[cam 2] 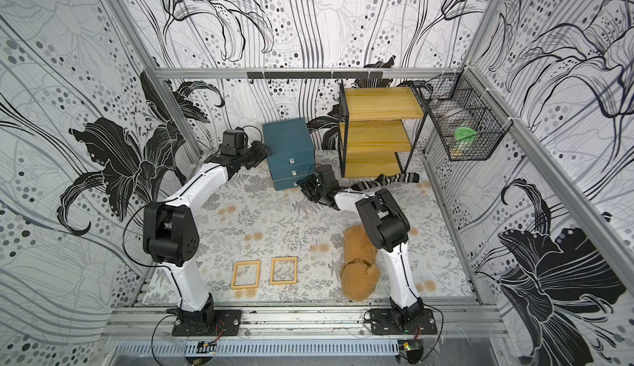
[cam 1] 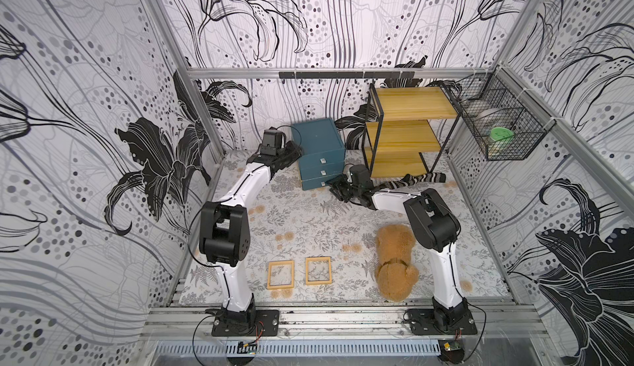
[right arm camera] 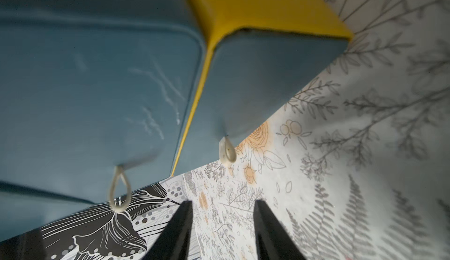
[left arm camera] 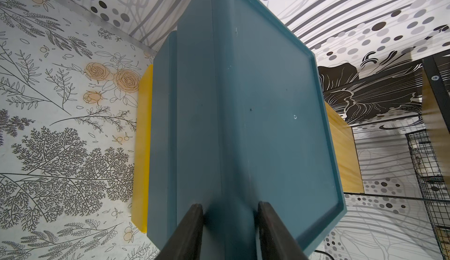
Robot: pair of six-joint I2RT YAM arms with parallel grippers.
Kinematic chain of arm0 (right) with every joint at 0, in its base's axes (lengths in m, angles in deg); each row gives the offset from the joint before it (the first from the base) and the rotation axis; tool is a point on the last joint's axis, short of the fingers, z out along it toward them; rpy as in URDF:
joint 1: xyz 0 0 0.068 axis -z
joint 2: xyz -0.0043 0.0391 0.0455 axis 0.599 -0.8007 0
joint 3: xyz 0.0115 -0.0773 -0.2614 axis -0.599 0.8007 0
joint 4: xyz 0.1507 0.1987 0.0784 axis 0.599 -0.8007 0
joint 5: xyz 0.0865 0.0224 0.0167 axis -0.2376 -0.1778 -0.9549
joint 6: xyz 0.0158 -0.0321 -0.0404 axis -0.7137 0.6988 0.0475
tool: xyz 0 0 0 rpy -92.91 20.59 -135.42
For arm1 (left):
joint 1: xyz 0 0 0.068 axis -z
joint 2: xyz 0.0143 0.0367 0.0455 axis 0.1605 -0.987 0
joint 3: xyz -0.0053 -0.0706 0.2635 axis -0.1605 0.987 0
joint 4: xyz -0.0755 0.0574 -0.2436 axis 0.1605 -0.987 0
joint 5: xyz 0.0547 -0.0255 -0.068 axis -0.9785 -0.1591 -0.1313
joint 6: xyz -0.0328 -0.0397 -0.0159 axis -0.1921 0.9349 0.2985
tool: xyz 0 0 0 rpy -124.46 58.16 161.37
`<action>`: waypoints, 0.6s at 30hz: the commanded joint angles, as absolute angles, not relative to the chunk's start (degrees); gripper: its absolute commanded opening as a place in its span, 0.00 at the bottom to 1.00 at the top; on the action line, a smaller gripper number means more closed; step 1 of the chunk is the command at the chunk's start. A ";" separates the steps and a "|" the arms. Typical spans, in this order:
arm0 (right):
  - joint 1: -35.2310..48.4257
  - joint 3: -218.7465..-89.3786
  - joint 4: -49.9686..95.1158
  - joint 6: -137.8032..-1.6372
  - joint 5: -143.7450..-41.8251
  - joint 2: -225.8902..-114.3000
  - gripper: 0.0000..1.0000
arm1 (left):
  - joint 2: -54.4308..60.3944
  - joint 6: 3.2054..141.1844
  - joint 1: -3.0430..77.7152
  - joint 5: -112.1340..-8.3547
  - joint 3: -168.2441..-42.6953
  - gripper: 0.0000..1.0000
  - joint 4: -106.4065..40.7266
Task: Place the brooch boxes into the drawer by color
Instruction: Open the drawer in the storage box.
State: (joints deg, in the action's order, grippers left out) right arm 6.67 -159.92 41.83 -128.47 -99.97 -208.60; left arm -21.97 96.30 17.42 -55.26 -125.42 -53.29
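Note:
Two yellow-tan brooch boxes (cam 1: 281,274) (cam 1: 318,270) lie flat side by side near the table's front edge, far from both grippers. At the back stands the teal chest (cam 1: 317,138); its bottom drawer (cam 1: 314,184) is pulled out a little and shows a yellow side (right arm camera: 255,3). My left gripper (left arm camera: 230,205) stands open with its fingertips against the chest's left upper edge. In front of the bottom drawer my right gripper (right arm camera: 222,201) is open and empty, just short of the drawer's pull (right arm camera: 227,152).
A brown teddy bear (cam 1: 394,261) lies by the right arm's base. A yellow wooden shelf rack (cam 1: 408,131) stands right of the chest, with a striped sock (cam 1: 415,179) at its foot. A wire basket (cam 1: 497,124) hangs on the right wall.

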 commanded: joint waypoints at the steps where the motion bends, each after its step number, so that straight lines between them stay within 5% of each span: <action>1: 6.83 -163.15 43.37 -129.46 -101.51 -211.04 0.48 | -22.42 96.10 17.19 -54.53 -125.77 0.41 -54.16; 18: 6.68 -169.19 43.77 -132.47 -101.44 -217.08 0.30 | -23.36 96.11 17.23 -54.32 -126.67 0.41 -54.16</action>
State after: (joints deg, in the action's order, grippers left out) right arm 6.74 -167.22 42.66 -131.88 -101.36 -215.84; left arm -21.97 96.30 17.42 -55.22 -125.46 -53.36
